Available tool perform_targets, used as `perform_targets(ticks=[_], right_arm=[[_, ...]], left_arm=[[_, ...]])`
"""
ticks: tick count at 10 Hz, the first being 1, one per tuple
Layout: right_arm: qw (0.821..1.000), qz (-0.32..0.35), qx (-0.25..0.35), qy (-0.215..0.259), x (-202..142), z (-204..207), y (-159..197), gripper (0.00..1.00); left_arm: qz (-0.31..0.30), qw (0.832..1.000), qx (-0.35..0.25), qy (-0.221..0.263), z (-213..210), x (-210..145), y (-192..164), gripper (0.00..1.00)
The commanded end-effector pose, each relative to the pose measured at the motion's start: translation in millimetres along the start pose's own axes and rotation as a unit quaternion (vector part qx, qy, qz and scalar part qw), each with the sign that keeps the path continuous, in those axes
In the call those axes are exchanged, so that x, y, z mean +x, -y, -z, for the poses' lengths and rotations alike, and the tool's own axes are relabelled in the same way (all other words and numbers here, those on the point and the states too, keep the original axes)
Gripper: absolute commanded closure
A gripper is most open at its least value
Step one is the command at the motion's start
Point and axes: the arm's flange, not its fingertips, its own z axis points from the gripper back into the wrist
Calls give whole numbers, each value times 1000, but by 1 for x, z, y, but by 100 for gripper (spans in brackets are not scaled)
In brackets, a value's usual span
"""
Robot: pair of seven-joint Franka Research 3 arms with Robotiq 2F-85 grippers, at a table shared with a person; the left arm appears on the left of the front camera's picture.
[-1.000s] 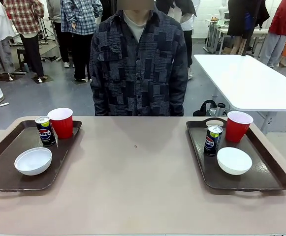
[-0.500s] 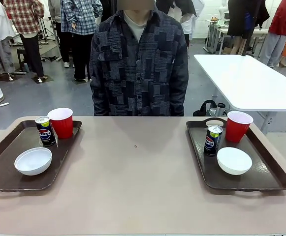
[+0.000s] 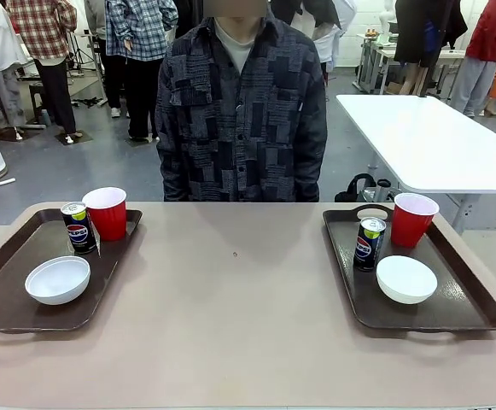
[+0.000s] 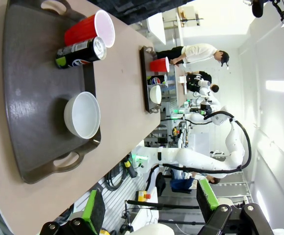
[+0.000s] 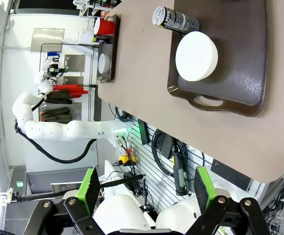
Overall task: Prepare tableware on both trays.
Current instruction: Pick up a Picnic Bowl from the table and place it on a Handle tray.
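Already both trays look set: the left tray [image 3: 8, 295] and right tray [image 3: 461, 307] each carry a cup at 12 o'clock, a can and a bowl. My left gripper [image 4: 149, 208] and right gripper [image 5: 146, 193] hang released, empty; nothing seems left.

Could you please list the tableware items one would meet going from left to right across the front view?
White bowl on the left tray → soda can → red cup → second soda can → second white bowl → second red cup.

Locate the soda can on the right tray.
Front view: the soda can stands upright on the right tray, beside the red cup, behind the white bowl.
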Motion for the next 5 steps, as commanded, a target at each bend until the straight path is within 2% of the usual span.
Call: perform_targets(ticks=[1, 5], right_arm=[[1000, -1, 3, 0, -1, 1, 1, 0], [1000, -1, 3, 0, -1, 1, 1, 0]], left_arm=[[1, 1000, 4, 7, 1, -3, 2, 0], [1, 1000, 4, 7, 1, -3, 2, 0]])
